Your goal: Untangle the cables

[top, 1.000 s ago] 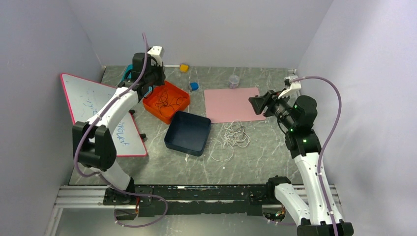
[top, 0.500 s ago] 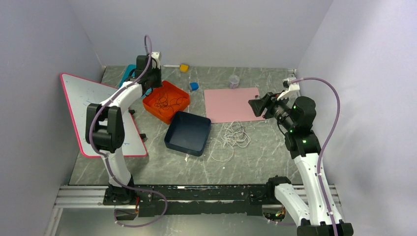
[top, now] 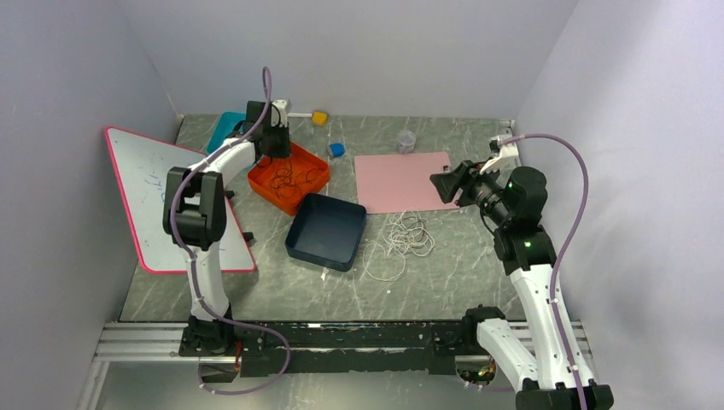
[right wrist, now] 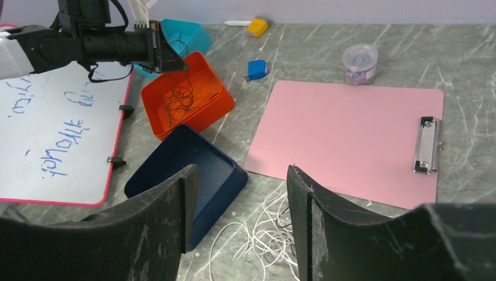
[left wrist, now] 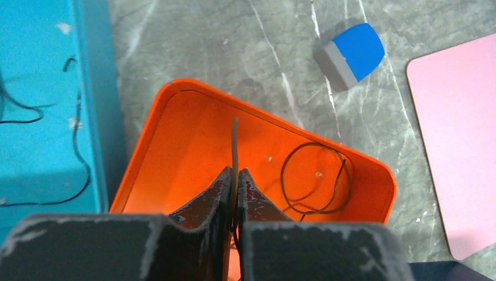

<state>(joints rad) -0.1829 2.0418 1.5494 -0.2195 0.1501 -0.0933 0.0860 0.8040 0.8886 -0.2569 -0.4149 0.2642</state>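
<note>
Top view: on the grey, marble-veined table (top: 478, 273), between pale lilac walls (top: 359, 51), thin white cables (top: 403, 239) lie in loose loops just beside a square navy plastic tray (top: 318, 256).

Left wrist: the left tool (left wrist: 235, 182), pressed together, pinches a thin dark cable (left wrist: 234, 140) over a glossy, round-cornered orange plastic tray (left wrist: 175, 140).

Right wrist: the right tool (right wrist: 241, 181) stands spread, holding nothing.

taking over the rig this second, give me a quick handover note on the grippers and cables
Left gripper: shut on one dark cable, over the orange tray.
Right gripper: open, empty, above the table by the pink clipboard.
Cables: dark loops lie in the orange tray; thin dark strands in the teal tray; white tangle on the table beside the navy tray.
Done: one dark cable gripped.
Left: separate the dark loops, then the white tangle.
</note>
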